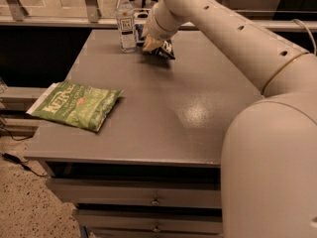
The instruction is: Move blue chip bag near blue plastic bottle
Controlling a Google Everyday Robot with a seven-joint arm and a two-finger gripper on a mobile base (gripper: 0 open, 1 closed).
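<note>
**Side by side at the far end**

The blue chip bag (165, 49) is dark navy and crinkled, with white lettering. It sits tilted at the tip of the gripper (152, 44), low at the far end of the table (163, 108); whether it touches the surface cannot be told. The blue plastic bottle (126, 21) stands upright just left of the bag. It is clear and white-capped with a dark label, and it is not touching the bag.
</note>
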